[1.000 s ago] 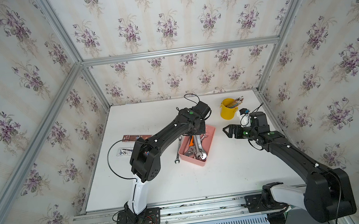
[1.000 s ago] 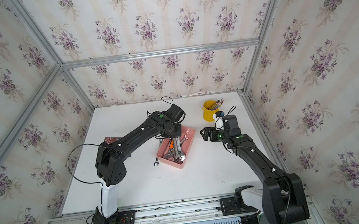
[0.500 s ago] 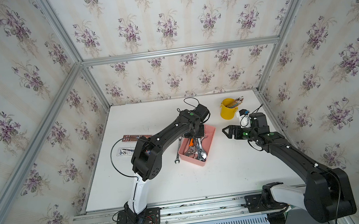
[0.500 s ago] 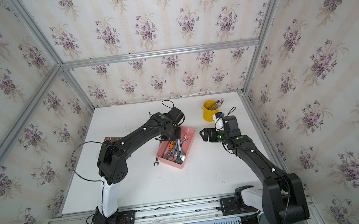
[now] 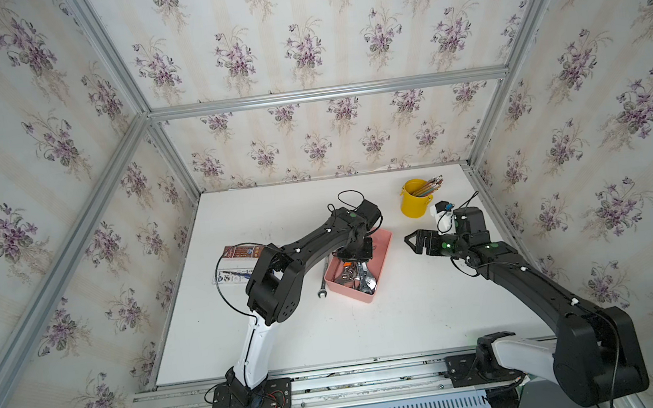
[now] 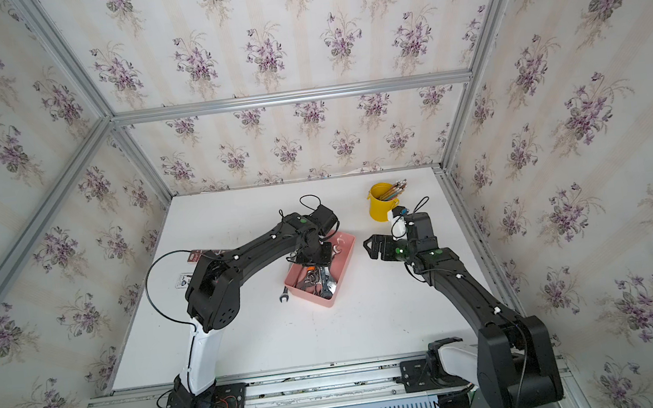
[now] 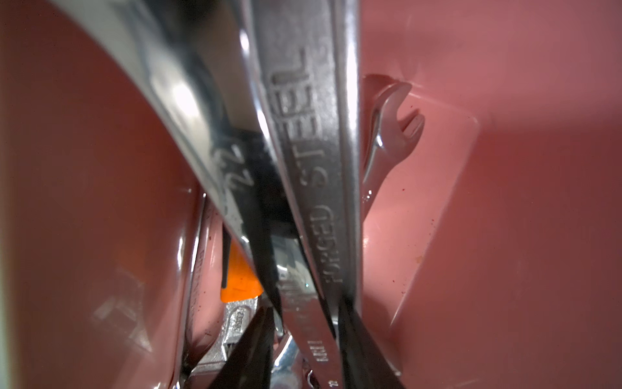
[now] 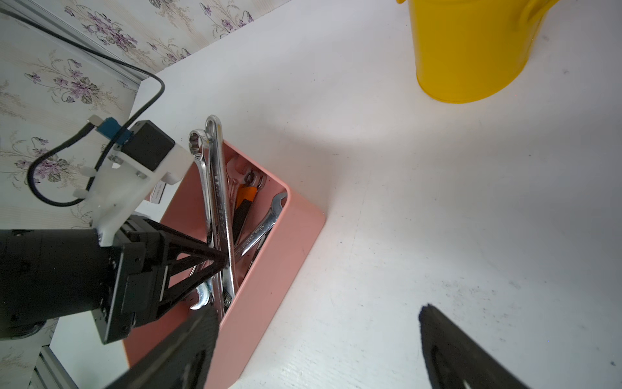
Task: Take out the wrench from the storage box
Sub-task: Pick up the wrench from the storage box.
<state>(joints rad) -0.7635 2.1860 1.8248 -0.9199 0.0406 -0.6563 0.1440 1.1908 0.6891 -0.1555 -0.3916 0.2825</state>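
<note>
White table (image 5: 413, 320) with pink storage box (image 5: 383, 263), loose wrench (image 5: 323, 283), yellow cup (image 5: 415, 205), flat packets (image 5: 238, 252).

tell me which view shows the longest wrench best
Right wrist view: the longest wrench shows almost whole, ring end past the storage box rim. Left wrist view gives only cropped shafts; both top views show it tiny under the left arm.

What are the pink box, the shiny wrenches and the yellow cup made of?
The storage box looks like smooth pink plastic, faintly shiny, with rounded moulded corners. The wrenches are polished steel: mirror-bright, and one is stamped FORGED STEEL. The yellow cup seems painted metal, glossy, though plastic cannot be ruled out.
</note>
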